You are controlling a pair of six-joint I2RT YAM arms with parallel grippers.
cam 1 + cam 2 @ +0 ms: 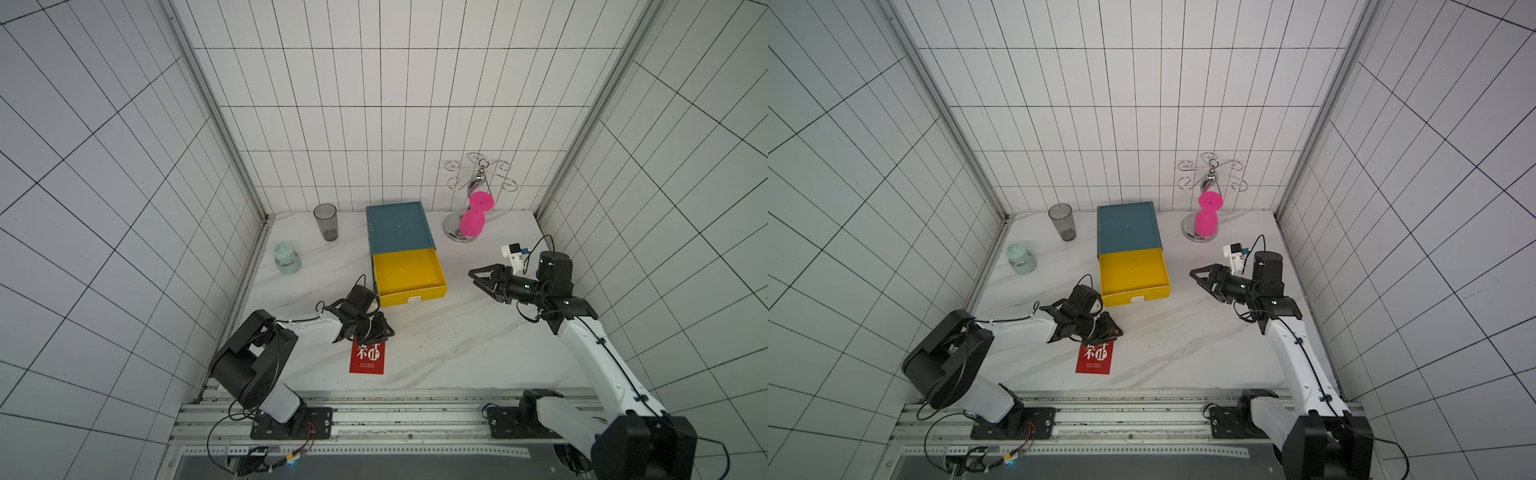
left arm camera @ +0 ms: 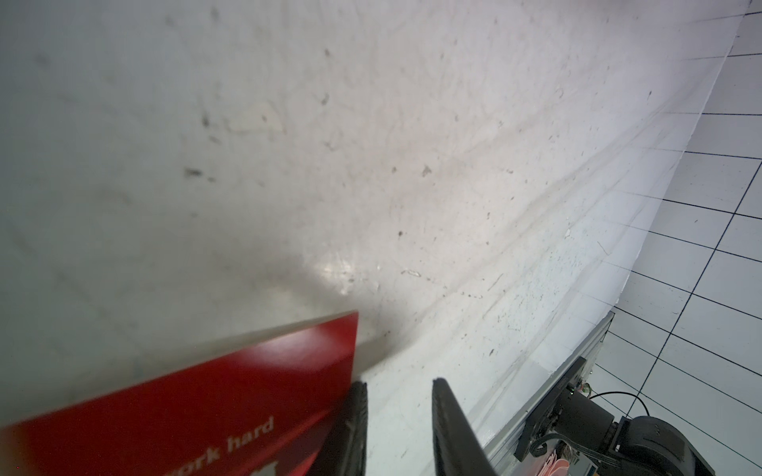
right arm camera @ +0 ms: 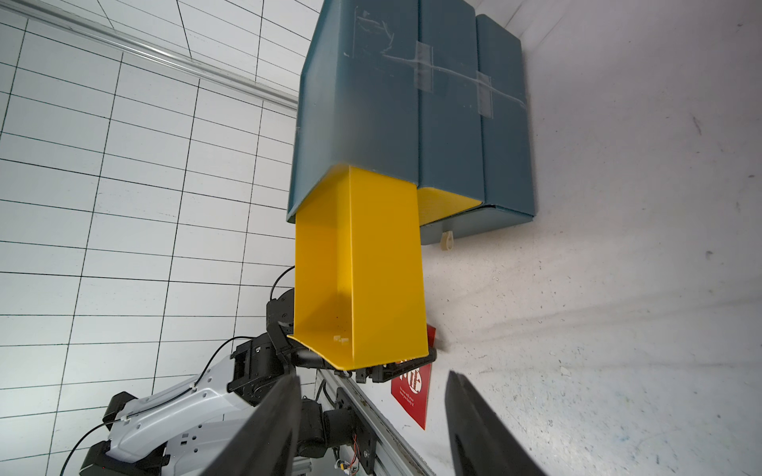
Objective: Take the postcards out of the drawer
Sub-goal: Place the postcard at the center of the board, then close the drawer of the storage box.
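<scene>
Drawer (image 1: 409,272) shows empty; postcards (image 1: 368,358) out on table (image 1: 457,353).
Postcards lie flat before the drawer, count unclear. Left gripper (image 1: 384,331) above them, jaws narrow, nothing between. Right gripper (image 1: 478,281) wide, empty. Task judged nearly complete.

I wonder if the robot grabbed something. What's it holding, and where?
Nothing. The red postcard lies beside the left end effector, not between its fingers; the right end effector is empty.

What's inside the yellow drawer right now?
The pulled-out part of the yellow drawer shows only bare yellow floor, no cards. Its rear stretch sits under the teal cabinet, hidden. A red postcard lies outside on the table.
</scene>
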